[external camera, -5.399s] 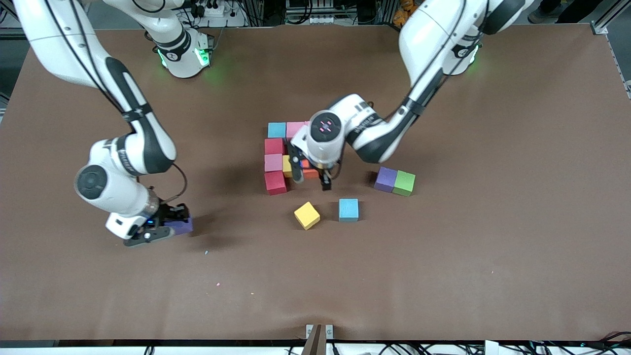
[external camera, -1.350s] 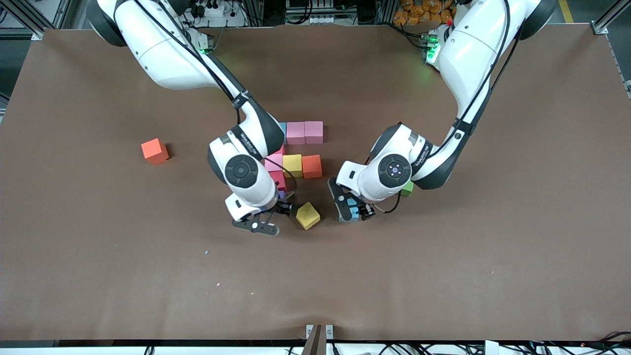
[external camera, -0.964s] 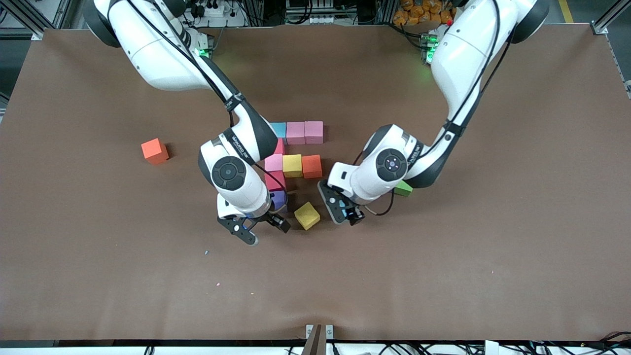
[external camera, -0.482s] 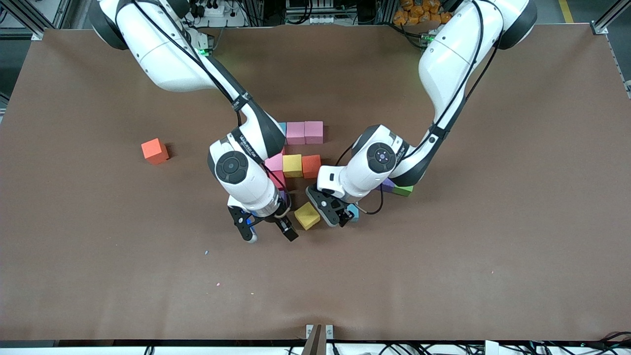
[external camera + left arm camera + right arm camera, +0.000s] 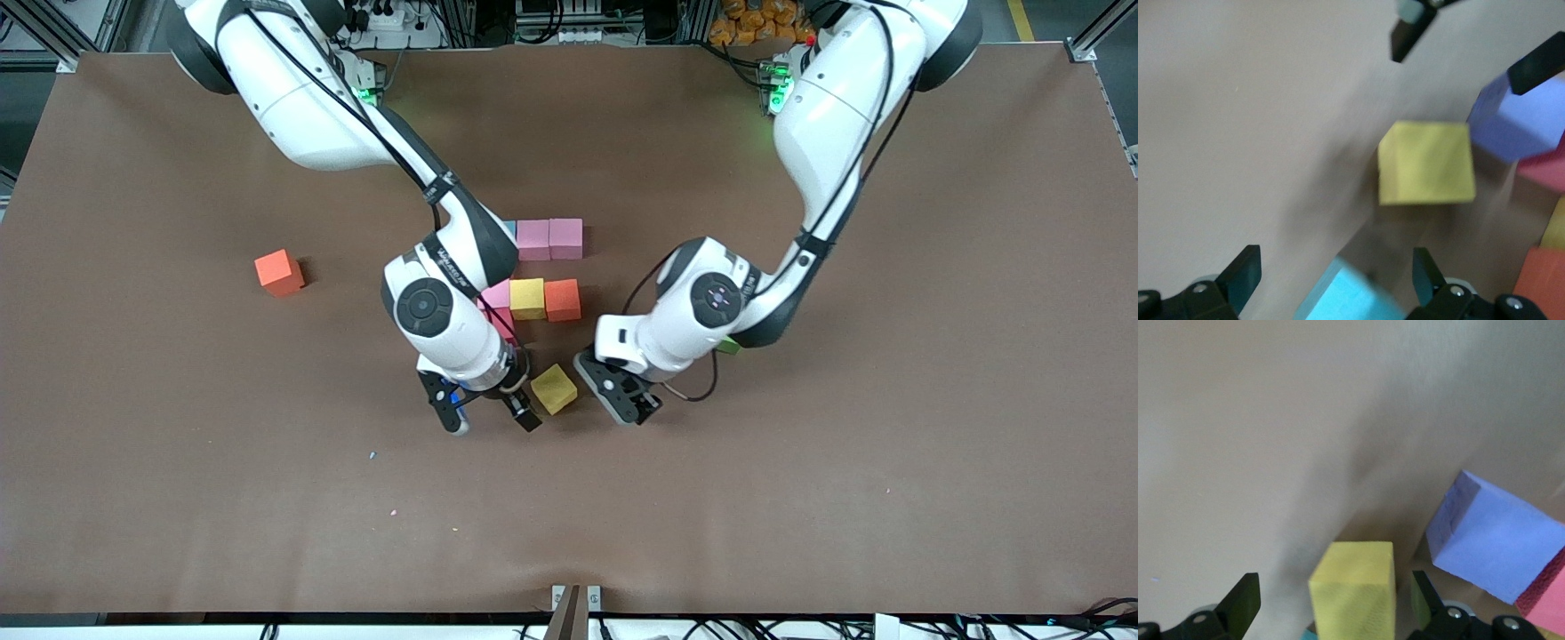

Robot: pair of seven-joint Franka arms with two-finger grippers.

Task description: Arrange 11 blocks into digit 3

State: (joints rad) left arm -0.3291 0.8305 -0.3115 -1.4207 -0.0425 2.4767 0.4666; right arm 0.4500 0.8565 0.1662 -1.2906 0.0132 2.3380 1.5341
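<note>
My right gripper (image 5: 492, 425) is open, low over the table beside a loose yellow cube (image 5: 554, 388). In the right wrist view the yellow cube (image 5: 1355, 593) lies just ahead, between the open fingers (image 5: 1238, 600), with the purple cube (image 5: 1498, 540) next to it. My left gripper (image 5: 627, 404) is open, low at the yellow cube's other flank. A light blue cube (image 5: 1348, 297) sits between its fingers (image 5: 1238, 273), untouched. The yellow cube (image 5: 1426, 162) and purple cube (image 5: 1518, 123) lie ahead. Two pink cubes (image 5: 549, 238), a yellow cube (image 5: 527, 298) and an orange cube (image 5: 562, 300) form part of the figure.
A lone orange cube (image 5: 278, 272) lies toward the right arm's end of the table. A green cube (image 5: 729, 347) peeks from under the left arm. A pink cube (image 5: 496, 293) and a red cube (image 5: 503, 324) are partly covered by the right arm.
My right gripper has turned and edged toward the loose yellow cube, covering the purple cube. My left gripper swung toward the yellow cube, then back over the light blue cube.
</note>
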